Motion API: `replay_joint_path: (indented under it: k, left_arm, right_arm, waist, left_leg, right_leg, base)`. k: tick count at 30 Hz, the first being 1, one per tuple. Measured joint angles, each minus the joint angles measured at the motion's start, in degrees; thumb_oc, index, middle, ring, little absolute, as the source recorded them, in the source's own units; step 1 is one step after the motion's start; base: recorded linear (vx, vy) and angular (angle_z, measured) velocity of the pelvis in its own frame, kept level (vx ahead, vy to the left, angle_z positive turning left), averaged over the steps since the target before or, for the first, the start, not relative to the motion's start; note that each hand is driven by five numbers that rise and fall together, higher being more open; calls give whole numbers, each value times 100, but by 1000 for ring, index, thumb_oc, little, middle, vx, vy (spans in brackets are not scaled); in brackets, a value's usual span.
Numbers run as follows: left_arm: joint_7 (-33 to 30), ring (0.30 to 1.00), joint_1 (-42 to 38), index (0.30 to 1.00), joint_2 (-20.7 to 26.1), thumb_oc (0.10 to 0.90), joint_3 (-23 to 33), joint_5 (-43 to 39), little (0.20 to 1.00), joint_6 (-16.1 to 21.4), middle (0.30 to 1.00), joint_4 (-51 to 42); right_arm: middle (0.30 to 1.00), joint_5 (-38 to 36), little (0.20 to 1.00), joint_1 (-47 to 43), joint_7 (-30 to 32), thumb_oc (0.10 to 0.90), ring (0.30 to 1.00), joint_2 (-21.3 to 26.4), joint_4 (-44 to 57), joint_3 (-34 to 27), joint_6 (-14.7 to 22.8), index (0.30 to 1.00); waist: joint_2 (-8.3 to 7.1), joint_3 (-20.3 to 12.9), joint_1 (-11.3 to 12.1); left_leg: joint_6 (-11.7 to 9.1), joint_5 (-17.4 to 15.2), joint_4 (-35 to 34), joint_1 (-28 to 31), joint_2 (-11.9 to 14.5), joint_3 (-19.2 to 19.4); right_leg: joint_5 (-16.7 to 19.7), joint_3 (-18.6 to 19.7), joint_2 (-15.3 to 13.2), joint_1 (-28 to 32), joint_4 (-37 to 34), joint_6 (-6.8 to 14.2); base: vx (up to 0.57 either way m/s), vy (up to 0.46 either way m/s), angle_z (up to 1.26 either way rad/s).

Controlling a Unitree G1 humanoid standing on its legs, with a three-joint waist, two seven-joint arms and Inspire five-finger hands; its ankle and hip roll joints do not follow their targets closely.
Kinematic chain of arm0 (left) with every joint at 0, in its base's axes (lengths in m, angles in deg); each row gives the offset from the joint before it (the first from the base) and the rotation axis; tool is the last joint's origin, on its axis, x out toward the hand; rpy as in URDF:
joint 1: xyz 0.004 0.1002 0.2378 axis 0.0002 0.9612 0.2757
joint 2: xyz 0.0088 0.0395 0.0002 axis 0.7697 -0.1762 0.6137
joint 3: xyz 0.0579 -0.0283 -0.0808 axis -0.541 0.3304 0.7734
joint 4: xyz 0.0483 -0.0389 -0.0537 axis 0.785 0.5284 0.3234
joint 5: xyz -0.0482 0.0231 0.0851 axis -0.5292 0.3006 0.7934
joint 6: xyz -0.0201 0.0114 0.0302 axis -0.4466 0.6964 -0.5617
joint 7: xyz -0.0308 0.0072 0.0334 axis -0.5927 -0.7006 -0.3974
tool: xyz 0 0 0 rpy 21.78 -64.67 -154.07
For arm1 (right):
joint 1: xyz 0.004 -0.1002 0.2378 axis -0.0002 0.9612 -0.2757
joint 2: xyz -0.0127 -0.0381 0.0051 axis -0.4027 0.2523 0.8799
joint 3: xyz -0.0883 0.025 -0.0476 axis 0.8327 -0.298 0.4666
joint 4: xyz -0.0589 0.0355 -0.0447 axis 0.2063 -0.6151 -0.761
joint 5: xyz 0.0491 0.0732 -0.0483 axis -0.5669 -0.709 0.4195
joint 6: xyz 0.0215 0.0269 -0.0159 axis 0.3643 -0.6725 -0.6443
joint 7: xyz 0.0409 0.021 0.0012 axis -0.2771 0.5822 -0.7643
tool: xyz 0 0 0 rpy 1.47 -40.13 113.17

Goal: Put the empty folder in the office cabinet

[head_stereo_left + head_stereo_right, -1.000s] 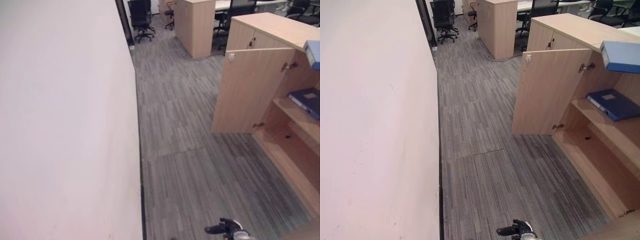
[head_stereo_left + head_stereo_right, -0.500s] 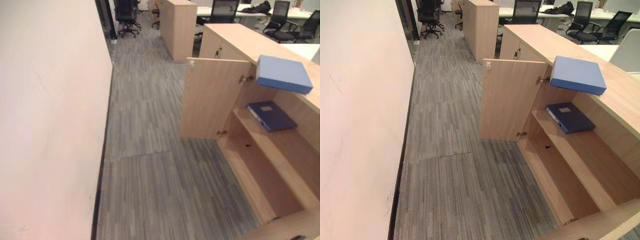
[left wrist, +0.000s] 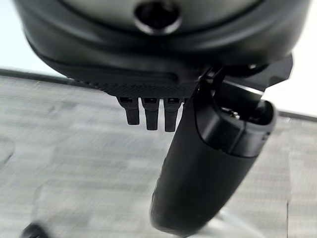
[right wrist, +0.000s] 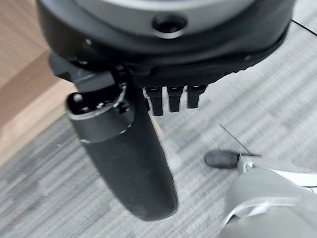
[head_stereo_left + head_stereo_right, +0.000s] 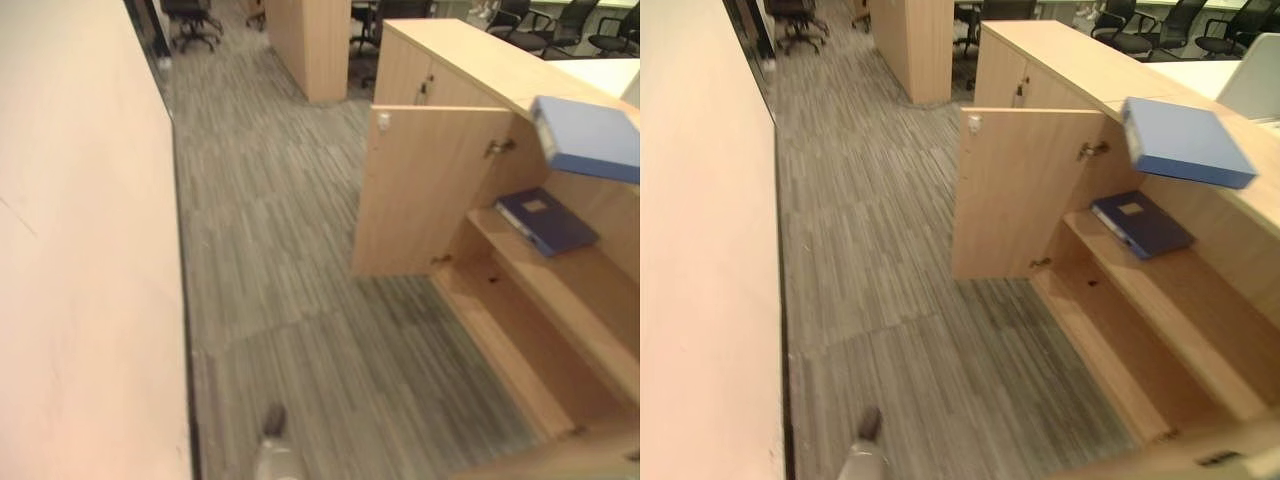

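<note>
On top of the open cabinet (image 5: 1060,70), lying at its front edge: light blue folder (image 5: 1185,142). Below, on the shelf (image 5: 1160,290) inside, a dark blue folder (image 5: 1140,222). Door (image 5: 1015,190) swung wide over grey floor (image 5: 870,230). Left hand (image 3: 163,111) and right hand (image 4: 168,96) hanging over the floor, fingers relaxed, grasping nothing.

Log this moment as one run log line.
light blue folder on cabinet top | dark blue folder on shelf | door open | both hands empty
</note>
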Motion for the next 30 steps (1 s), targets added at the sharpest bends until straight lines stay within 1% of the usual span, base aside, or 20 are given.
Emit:
replay_joint_path:
  k: [1,2,4,5,6,7,8,9,11,13,17,18,19,21,22,24,27,28,29,30]
  left_arm:
    - [-32,900,-19,900,70,800,-36,2,900,19,900,-103]
    - [-48,900,-95,900,212,800,-42,28,900,30,900,-238]
    - [-62,900,-137,900,332,800,-30,43,900,34,900,-316]
    - [-73,900,-139,900,388,800,-35,47,900,40,900,-377]
    - [-62,900,-147,900,478,800,-79,59,900,77,900,-396]
    - [-63,900,-130,900,430,800,-80,62,900,95,900,-393]
    - [-53,900,-139,900,290,800,-124,117,900,104,900,-384]
    - [-39,900,-141,900,226,800,-146,158,900,109,900,-394]
    - [-16,900,-118,900,184,800,-262,232,900,89,900,-369]
    - [-34,900,44,900,238,800,-255,240,900,68,900,-294]
    - [-5,900,163,900,228,800,-269,280,900,11,900,-275]
    - [-11,900,179,900,256,800,-274,300,900,-18,900,-254]
    - [-7,900,178,900,244,800,-284,334,900,-21,900,-242]
    - [10,900,240,900,223,800,-339,466,900,-26,900,-216]
    - [15,900,266,900,237,800,-411,567,900,-25,900,-247]
    - [74,900,329,900,241,800,-492,681,900,-26,900,-348]
    - [105,900,316,900,240,800,-537,726,900,-27,900,-380]
    - [109,900,278,900,219,800,-529,753,900,-47,900,-382]
    - [207,900,285,900,164,800,-540,786,900,-103,900,-379]
    - [306,900,317,900,141,800,-536,784,900,-155,900,-374]
  right_arm:
    - [900,10,900,-18,-48,800,900,-96,-142,-2,-52,900]
    - [900,-11,900,-76,-61,800,900,-240,-151,-87,-103,900]
    - [900,65,900,-175,-117,800,900,-255,-105,-33,-101,900]
    - [900,162,900,-233,-147,800,900,-270,-107,13,-102,900]
    - [900,197,900,-269,-168,800,900,-304,-101,76,-109,900]
    - [900,197,900,-281,-173,800,900,-300,-101,81,-112,900]
    - [900,196,900,-282,-169,800,900,-280,-51,103,-103,900]
    - [900,196,900,-282,-179,800,900,-286,-43,123,-110,900]
    - [900,199,900,-307,-160,800,900,-345,90,179,-137,900]
    - [900,200,900,-286,-143,800,900,-356,117,236,-134,900]
    - [900,212,900,-252,-153,800,900,-392,121,388,-136,900]
    - [900,264,900,-257,-199,800,900,-454,77,409,-158,900]
    - [900,334,900,-254,-205,800,900,-455,65,431,-169,900]
    - [900,598,900,-338,-321,800,900,-419,-113,776,-242,900]
    - [900,905,900,-452,-378,800,900,-405,-235,1072,-325,900]
    - [900,1284,900,-603,-447,800,900,-403,-330,1129,-361,900]
    - [900,1351,900,-712,-490,800,900,-408,-272,1193,-350,900]
    - [900,1454,900,-790,-497,800,900,-391,-131,1195,-365,900]
    - [900,1477,900,-809,-501,800,900,-321,-64,1246,-349,900]
    - [900,1514,900,-779,-477,800,900,-316,-53,1278,-334,900]
  waist:
    - [-9,-17,8]
    - [-22,-39,47]
    - [2,-56,68]
    - [-28,-101,94]
    - [-147,-200,166]
    - [-112,-283,199]
    - [12,-406,147]
    - [84,-442,158]
    - [117,-450,184]
    - [33,-451,210]
    - [-55,-438,363]
    - [-163,-435,428]
    - [-167,-434,453]
    - [-187,-446,528]
    - [-203,-445,613]
    - [-201,-439,669]
    - [-228,-442,715]
    - [-290,-421,726]
    - [-164,-367,733]
    - [-143,-357,774]
  left_leg:
    - [153,70,-171,88,-89,24]
    - [405,185,-534,288,-183,98]
    - [610,228,-723,473,-296,206]
    - [695,170,-753,563,-415,276]
    - [779,94,-815,686,-712,431]
    - [837,53,-826,722,-802,501]
    - [925,-20,-866,761,-892,522]
    - [935,-27,-867,776,-938,536]
    - [1036,-55,-865,821,-1123,616]
    - [1183,-120,-869,976,-1326,640]
    - [1253,-173,-870,1101,-1401,697]
    - [1279,-192,-870,1072,-1428,717]
    - [1279,-192,-870,1054,-1425,715]
    - [1278,-193,-870,1049,-1431,701]
    - [1278,-193,-870,1046,-1431,682]
    - [1276,-194,-871,993,-1440,649]
    - [1207,-239,-871,888,-1449,589]
    - [1208,-261,-687,771,-1575,627]
    - [1296,-257,-588,744,-1565,645]
    - [1294,-269,-659,827,-1569,681]
  right_leg:
    - [246,0,-121,-156,233,-52]
    - [156,158,-187,-476,579,138]
    - [-87,266,-88,-671,580,390]
    - [-56,318,-35,-786,530,441]
    - [187,46,-174,-943,607,402]
    - [280,25,-276,-920,651,369]
    - [592,-25,-369,-916,713,270]
    - [706,-6,-437,-993,814,290]
    - [789,-67,-697,-1089,1066,283]
    - [837,-141,-1017,-1050,1305,362]
    - [827,-388,-1138,-1012,1367,453]
    - [957,-678,-1134,-917,1231,561]
    - [976,-749,-1125,-903,1182,588]
    - [977,-818,-1117,-838,1078,604]
    - [975,-857,-1098,-781,999,607]
    - [978,-960,-1065,-770,909,602]
    - [994,-1155,-1047,-806,801,581]
    - [996,-1234,-1214,-904,843,570]
    - [981,-1215,-1204,-873,951,593]
    - [1024,-1177,-1245,-891,1020,546]
  base:
    - [165,341,10]
    - [147,328,-1]
    - [119,271,-10]
    - [136,341,-18]
    - [91,245,-24]
    - [155,442,-7]
    - [102,310,8]
    - [134,382,18]
    - [81,192,1]
    - [153,168,-3]
    - [67,88,-8]
    - [55,29,-6]
    - [94,-14,2]
    - [36,6,3]
    - [-14,46,1]
    - [-13,60,12]
    - [66,30,11]
    - [14,70,-5]
    - [40,104,-14]
    - [54,70,-18]
